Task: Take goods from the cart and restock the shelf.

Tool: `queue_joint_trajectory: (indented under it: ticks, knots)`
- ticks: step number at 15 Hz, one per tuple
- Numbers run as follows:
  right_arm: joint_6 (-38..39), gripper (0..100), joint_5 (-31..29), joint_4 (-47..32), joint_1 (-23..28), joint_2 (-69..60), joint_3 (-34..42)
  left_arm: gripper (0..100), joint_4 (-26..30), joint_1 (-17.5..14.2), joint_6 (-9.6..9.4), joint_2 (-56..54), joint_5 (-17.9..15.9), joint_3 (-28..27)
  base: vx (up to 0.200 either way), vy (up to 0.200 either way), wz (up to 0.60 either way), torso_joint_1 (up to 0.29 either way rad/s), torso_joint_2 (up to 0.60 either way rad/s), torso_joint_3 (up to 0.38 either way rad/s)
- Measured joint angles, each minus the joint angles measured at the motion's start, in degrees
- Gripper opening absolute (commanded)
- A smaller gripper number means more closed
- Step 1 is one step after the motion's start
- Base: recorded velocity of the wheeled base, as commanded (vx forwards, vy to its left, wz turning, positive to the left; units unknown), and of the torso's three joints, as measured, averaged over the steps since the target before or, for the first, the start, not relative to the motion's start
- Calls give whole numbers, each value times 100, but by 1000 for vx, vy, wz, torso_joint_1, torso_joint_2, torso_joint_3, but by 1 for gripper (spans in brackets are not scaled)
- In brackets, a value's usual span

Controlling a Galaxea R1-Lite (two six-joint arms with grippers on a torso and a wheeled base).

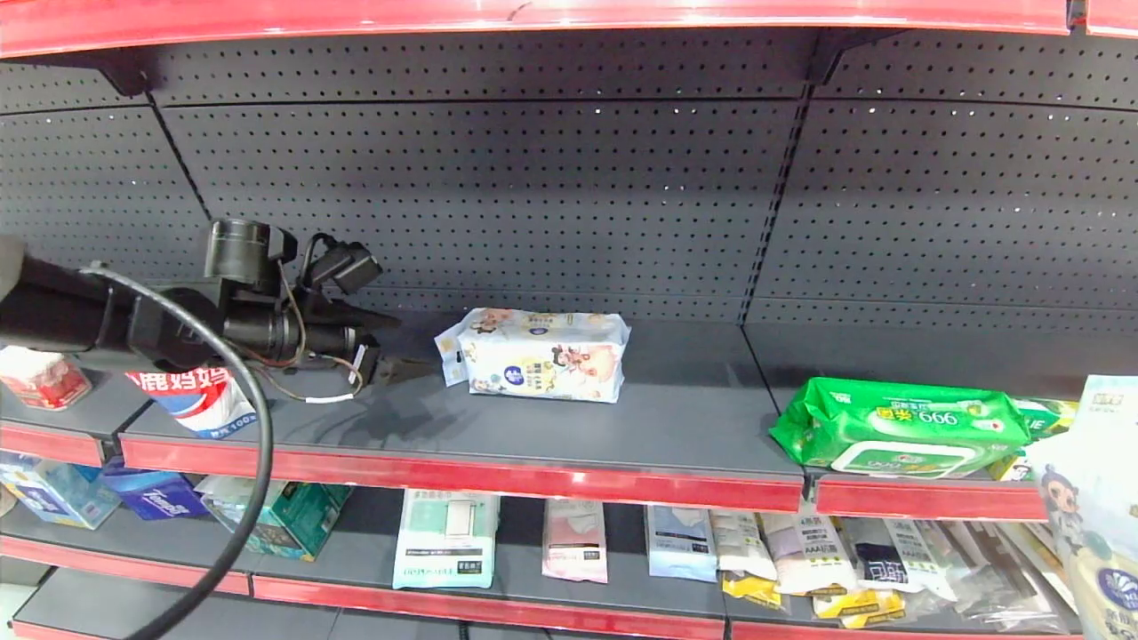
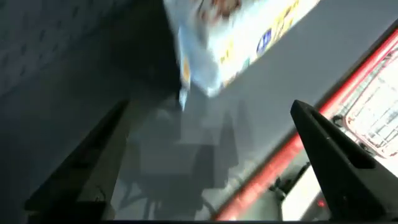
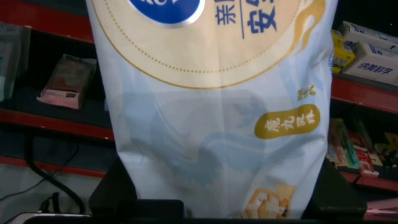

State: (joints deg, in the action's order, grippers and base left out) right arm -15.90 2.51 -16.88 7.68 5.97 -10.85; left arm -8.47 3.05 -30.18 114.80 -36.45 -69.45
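Head view: white pack (image 1: 533,356) is lying on the shelf (image 1: 676,418), set back from the red front edge (image 1: 462,476). Left gripper (image 1: 389,347) is hovering just left of the white pack. Bare shelf is lying open to its right, up to the green pack (image 1: 898,427). Pale pack (image 1: 1098,524), far right of the white pack, is being cut off by the frame.

Left wrist view: left gripper (image 2: 211,112) is standing wide and empty, with the white pack (image 2: 242,37) beyond its tips, blurred.

Right wrist view: right gripper (image 3: 227,196) is clamping the pale pack (image 3: 211,124), which is hiding most of its fingers.
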Motion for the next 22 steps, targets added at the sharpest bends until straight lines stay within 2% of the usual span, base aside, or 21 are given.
queue_joint_trajectory:
  ticks: [4,8,12,17,22]
  knots:
    - [-6,0,0,0,-2,-28,11,100,-4,138,-33,571,-279,-767,0,0,0,0,0,0]
    - [-24,0,2,2,-2,-30,16,100,2,268,-41,962,-477,-1243,0,0,0,0,0,0]
    - [-101,0,2,0,-2,-30,33,100,11,364,-74,1370,-613,-1807,0,0,0,0,0,0]
    - [-129,0,2,2,-5,-30,41,100,29,480,-112,1803,-674,-2264,0,0,0,0,0,0]
    - [-184,0,2,0,-5,-30,40,100,539,546,-110,2087,-795,-2933,0,0,0,0,0,0]
